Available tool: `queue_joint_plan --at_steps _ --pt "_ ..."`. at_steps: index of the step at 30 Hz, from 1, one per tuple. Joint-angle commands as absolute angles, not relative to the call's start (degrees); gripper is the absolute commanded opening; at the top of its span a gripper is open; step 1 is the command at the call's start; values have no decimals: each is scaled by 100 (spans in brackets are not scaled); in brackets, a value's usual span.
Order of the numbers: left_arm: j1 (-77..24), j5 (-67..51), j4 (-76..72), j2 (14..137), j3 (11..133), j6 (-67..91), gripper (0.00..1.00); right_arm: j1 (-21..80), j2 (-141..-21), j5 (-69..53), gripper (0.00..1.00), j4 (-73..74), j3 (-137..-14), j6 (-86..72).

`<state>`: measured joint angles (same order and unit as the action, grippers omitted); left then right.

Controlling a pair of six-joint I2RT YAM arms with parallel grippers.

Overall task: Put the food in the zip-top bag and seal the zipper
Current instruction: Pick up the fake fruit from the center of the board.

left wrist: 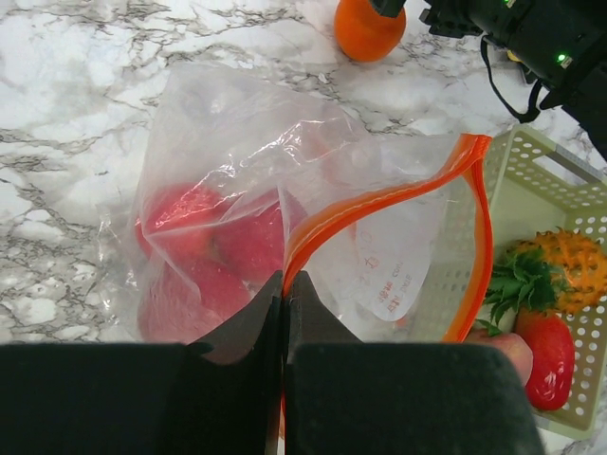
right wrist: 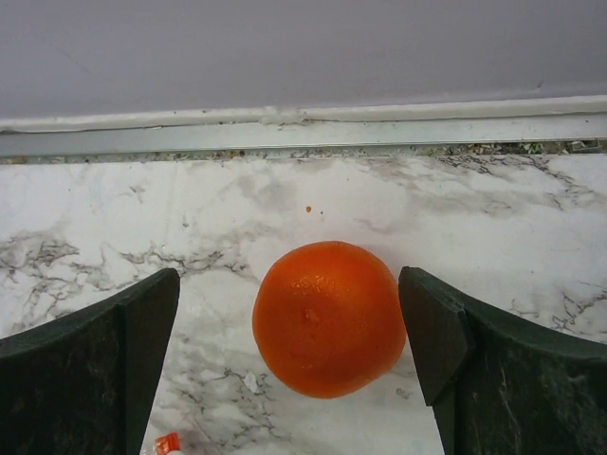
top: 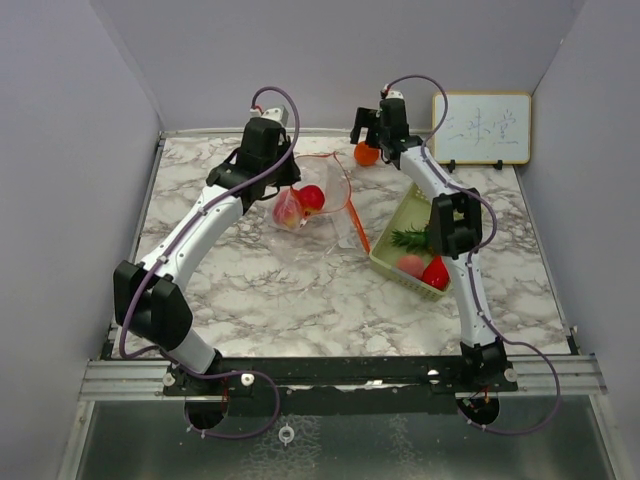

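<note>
1 orange (right wrist: 327, 318) between parted jaws of right gripper (right wrist: 287, 318) | step, likely: pick | next: close, lift | left gripper (left wrist: 285, 289) jaws clamped on bag (left wrist: 228, 133) rim

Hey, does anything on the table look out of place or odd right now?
Only the orange: it lies loose on the marble table by the far edge, outside both the zip-top bag and the basket. The right gripper is open around it, not touching. Nothing looks spilled or damaged.
</note>
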<state>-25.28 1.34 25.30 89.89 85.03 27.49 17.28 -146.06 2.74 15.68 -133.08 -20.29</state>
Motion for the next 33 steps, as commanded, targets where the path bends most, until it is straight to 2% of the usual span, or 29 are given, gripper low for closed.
queue_joint_plan --at_steps 1,6,15,24,26,29,33 --pt "-2415 40 2393 8685 8449 2598 0 1714 -15074 602 100 1070 -13674 -2104" --pt "-2346 -10 2372 8682 8411 2585 0 1697 -15362 718 100 1062 -14003 -2084" --pt "-2251 -143 2300 8719 8367 2624 0 1687 -15258 688 99 1302 -13601 -1965" --pt "-2224 -211 2277 8695 8326 2674 0 1686 -15038 693 84 1508 -13125 -1715" --pt "-2224 -240 2259 8684 8292 2686 0 1687 -14826 740 78 1329 -12815 -1686" --pt "-2224 -266 2231 8633 8247 2717 0 1687 -14550 759 62 1104 -12515 -1598" --pt "-2224 -278 2214 8588 8193 2719 0 1688 -14130 639 56 1222 -12270 -1474"
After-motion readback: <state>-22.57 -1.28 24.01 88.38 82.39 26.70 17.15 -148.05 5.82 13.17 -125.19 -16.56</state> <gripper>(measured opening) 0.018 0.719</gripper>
